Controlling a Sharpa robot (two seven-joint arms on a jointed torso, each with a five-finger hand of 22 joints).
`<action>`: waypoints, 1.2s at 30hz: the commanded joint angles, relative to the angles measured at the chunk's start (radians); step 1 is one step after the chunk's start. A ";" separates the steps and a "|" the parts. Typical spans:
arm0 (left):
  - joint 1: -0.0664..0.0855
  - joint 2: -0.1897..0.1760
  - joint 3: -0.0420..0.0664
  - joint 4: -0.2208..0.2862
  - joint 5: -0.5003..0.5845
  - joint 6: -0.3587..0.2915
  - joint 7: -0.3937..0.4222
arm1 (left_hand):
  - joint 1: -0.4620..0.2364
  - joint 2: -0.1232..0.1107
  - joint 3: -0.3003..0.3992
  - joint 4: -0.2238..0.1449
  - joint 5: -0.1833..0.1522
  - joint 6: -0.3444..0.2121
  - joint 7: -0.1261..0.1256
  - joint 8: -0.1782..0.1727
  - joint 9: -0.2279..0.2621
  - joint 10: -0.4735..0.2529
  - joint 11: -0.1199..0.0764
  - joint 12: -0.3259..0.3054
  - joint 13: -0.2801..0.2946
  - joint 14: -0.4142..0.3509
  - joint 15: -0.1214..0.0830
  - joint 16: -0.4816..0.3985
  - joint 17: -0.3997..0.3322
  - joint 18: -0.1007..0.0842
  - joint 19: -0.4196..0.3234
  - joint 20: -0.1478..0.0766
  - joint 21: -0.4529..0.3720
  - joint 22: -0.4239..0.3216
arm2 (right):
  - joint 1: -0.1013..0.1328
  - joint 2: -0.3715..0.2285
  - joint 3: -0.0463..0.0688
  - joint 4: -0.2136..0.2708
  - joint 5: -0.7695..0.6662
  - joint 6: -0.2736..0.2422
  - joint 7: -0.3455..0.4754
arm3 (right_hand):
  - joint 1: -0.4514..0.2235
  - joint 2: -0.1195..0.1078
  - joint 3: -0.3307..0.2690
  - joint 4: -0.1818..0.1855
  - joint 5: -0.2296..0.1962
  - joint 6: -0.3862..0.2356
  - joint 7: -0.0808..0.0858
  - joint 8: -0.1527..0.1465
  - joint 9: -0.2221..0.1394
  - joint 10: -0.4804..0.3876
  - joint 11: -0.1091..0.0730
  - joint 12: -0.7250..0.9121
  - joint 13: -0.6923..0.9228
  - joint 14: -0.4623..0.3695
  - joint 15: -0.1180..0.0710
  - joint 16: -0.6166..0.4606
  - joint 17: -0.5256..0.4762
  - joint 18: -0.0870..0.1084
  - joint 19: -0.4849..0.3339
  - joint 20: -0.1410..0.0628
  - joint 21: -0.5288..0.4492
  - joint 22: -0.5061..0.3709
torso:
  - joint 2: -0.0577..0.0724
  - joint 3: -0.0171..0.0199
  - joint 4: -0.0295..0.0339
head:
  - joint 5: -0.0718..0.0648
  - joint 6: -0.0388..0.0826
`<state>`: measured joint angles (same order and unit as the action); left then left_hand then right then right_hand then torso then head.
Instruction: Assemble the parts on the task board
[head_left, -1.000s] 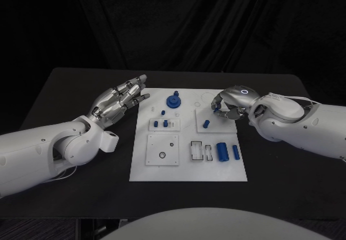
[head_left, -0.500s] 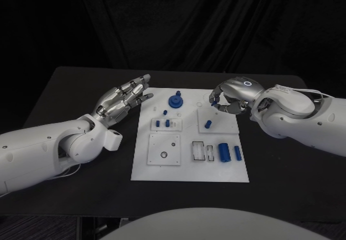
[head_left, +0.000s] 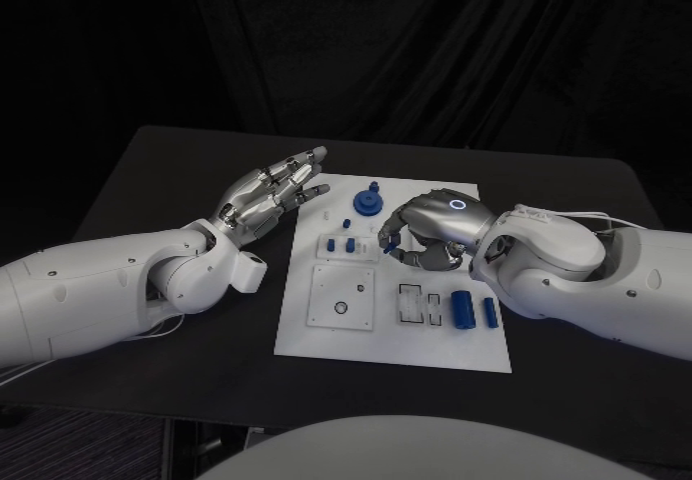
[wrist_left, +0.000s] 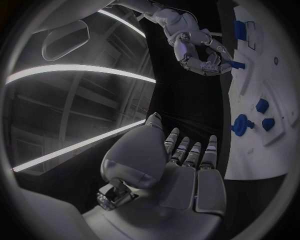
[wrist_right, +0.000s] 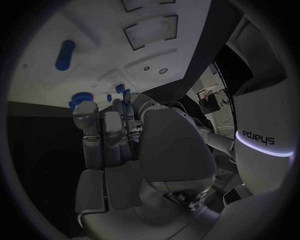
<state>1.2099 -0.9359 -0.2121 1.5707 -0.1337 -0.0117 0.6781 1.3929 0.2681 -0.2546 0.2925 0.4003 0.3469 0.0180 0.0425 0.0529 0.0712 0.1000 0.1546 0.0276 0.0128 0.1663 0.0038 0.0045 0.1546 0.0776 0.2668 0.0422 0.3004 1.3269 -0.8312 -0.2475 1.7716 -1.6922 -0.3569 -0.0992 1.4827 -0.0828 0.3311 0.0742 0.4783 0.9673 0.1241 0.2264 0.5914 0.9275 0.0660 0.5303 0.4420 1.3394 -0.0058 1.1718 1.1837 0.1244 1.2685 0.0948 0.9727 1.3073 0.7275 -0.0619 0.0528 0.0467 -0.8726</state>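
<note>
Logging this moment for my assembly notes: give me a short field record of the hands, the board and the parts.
left robot hand: open, fingers spread, beside the board's far left edge
right robot hand: over the board, pinching a small blue part
task board: white, flat on the black table
blue knob: stands at the board's far end
blue cylinders: lie near the board's right edge

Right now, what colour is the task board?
White, clearest in the head view: task board.

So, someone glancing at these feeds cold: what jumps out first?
The right hand hovers over the middle of the white task board, pinching a small blue part. The left hand stands open and flat beside the board's far left edge, near a blue knob-like part.
</note>
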 joint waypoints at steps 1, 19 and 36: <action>-0.002 0.003 0.001 0.001 0.005 -0.002 0.062 | 0.001 0.010 0.003 0.000 0.003 -0.006 0.002 -0.003 -0.002 -0.002 0.005 0.001 0.000 -0.002 0.006 0.000 -0.001 0.020 -0.002 0.007 0.003 -0.001 | -0.016 0.026 0.001 -0.003 -0.049 0.038 -0.025 | 0.004 -0.004 0.000 -0.006 0.003 0.004 0.004 -0.003 0.000 0.008 0.001 -0.007 -0.002 0.006 0.001 0.007 0.004 -0.010 0.003 0.006 0.006 0.113 | 0.000 0.0004 -0.0017 | 0.017 0.000; -0.003 0.015 0.001 -0.003 0.005 -0.001 0.060 | -0.001 0.016 0.003 0.000 0.004 -0.009 0.002 -0.003 -0.002 -0.004 0.007 0.000 0.000 -0.003 0.002 0.000 -0.001 0.021 -0.002 0.005 0.004 -0.003 | -0.081 0.134 0.001 -0.040 -0.168 0.094 -0.049 | 0.000 -0.011 0.000 -0.007 0.003 0.001 0.004 -0.014 -0.003 0.010 0.002 -0.022 -0.011 0.010 -0.001 0.012 0.004 -0.010 0.006 0.006 0.013 0.114 | 0.001 0.0003 0.0024 | 0.045 0.000; -0.004 0.017 0.001 -0.001 0.005 -0.001 0.053 | 0.007 0.017 0.006 -0.004 0.011 -0.010 0.005 -0.003 -0.002 -0.005 0.006 0.000 0.000 -0.003 0.002 0.000 -0.001 0.022 -0.002 0.006 0.004 -0.004 | -0.087 0.119 0.001 -0.034 -0.218 0.098 -0.066 | 0.004 -0.014 0.004 -0.012 -0.001 -0.003 0.003 -0.023 -0.006 0.007 0.002 -0.033 -0.017 0.002 -0.007 0.003 -0.005 -0.007 0.000 0.002 0.005 0.111 | 0.000 0.0000 0.0005 | 0.058 0.000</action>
<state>1.2074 -0.9216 -0.2122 1.5673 -0.1334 -0.0135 0.6783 1.3962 0.2818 -0.2518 0.2896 0.4084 0.3432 0.0217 0.0425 0.0519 0.0676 0.1034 0.1544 0.0277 0.0128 0.1662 0.0038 0.0045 0.1627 0.0775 0.2666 0.0421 0.2968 1.2425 -0.7100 -0.2471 1.7342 -1.8680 -0.2674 -0.1388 1.4878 -0.0883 0.3353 0.0700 0.4833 0.9678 0.1248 0.2088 0.5857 0.9308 0.0698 0.5030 0.4262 1.3438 -0.0089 1.1804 1.1800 0.1246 1.2739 0.1002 0.9816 1.3078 0.7278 -0.0617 0.0544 0.1040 -0.8726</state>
